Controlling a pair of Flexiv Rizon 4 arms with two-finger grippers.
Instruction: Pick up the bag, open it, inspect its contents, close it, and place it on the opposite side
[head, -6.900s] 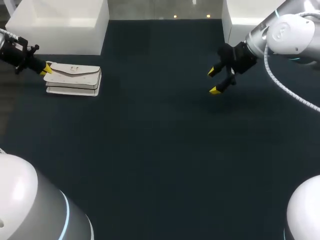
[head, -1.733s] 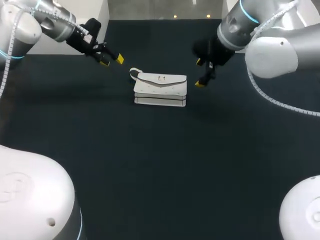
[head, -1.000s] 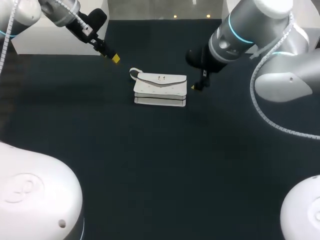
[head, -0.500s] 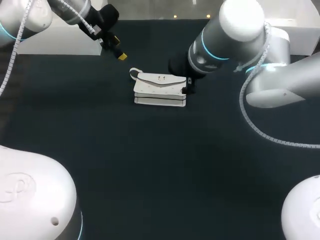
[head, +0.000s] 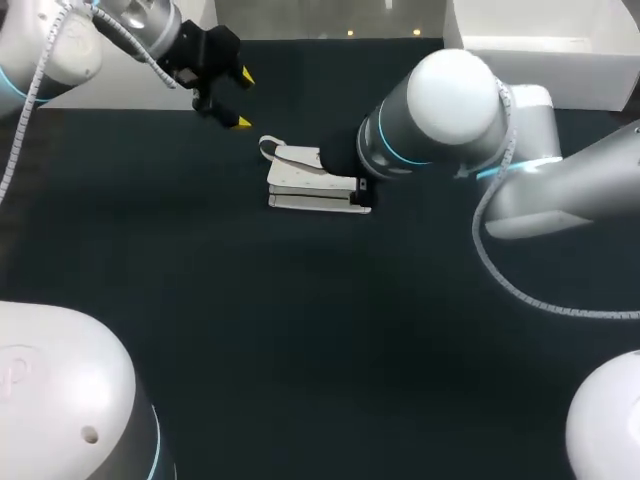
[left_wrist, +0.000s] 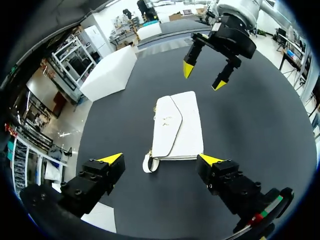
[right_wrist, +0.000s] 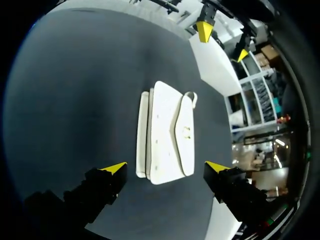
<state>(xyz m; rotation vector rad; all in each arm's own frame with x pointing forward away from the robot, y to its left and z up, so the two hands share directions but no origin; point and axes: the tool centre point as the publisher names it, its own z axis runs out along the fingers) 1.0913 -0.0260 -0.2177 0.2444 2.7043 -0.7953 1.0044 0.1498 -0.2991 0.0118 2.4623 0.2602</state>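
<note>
A white flap bag (head: 300, 178) lies flat on the dark table, its strap loop at the left end; my right arm covers its right end in the head view. My left gripper (head: 241, 98) hovers open just behind and left of the strap end. In the left wrist view the bag (left_wrist: 177, 125) lies ahead of my open left gripper (left_wrist: 161, 160), with my right gripper (left_wrist: 204, 76) open beyond it. The right wrist view shows the bag (right_wrist: 167, 132) just ahead of my open right gripper (right_wrist: 166, 167), and the left gripper (right_wrist: 222, 40) past it. Neither gripper touches the bag.
White boxes stand at the table's back left (head: 110, 95) and back right (head: 560, 65). The dark tabletop (head: 320, 330) stretches wide in front of the bag.
My right arm has swung left over the bag's right end, hiding it in the head view. The left gripper has turned, opened and risen. The bag has moved from the back left toward the middle.
</note>
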